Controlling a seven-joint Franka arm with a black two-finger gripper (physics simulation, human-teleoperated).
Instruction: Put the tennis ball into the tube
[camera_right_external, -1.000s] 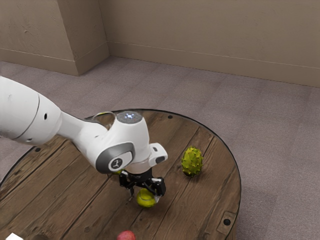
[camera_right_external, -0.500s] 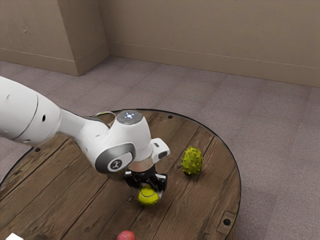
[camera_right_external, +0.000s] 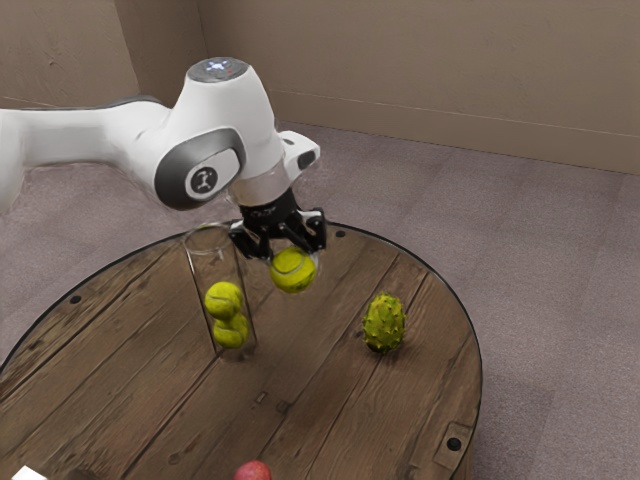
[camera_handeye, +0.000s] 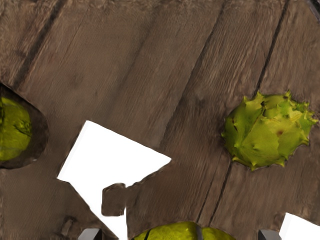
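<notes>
Raised above the table in the exterior view, my gripper (camera_right_external: 293, 261) is shut on a yellow-green tennis ball (camera_right_external: 294, 271), which bulges out below the fingers. The clear tube (camera_right_external: 207, 238) stands at the ball's side toward the exterior view's left, with two balls (camera_right_external: 223, 300) stacked inside its lower part. Ball and tube are apart, the held ball a little below the rim's level in the picture. The wrist view has the held ball (camera_handeye: 182, 232) at its lower edge, between the tips of my gripper (camera_handeye: 180, 234), and part of the tube (camera_handeye: 40, 137) with a ball (camera_handeye: 14, 131) inside.
A spiky green fruit (camera_right_external: 384, 323) rests on the round wooden table (camera_right_external: 330, 420), also visible as the fruit (camera_handeye: 270, 130) in the wrist view. A red fruit (camera_right_external: 253, 471) and a white object (camera_right_external: 28, 473) lie at the exterior view's lower edge. White patches (camera_handeye: 107, 160) cover part of the wrist view.
My hand has risen from low over the table, carrying the ball up with it. The tube and its two balls, mostly hidden behind the arm before, have come into sight.
</notes>
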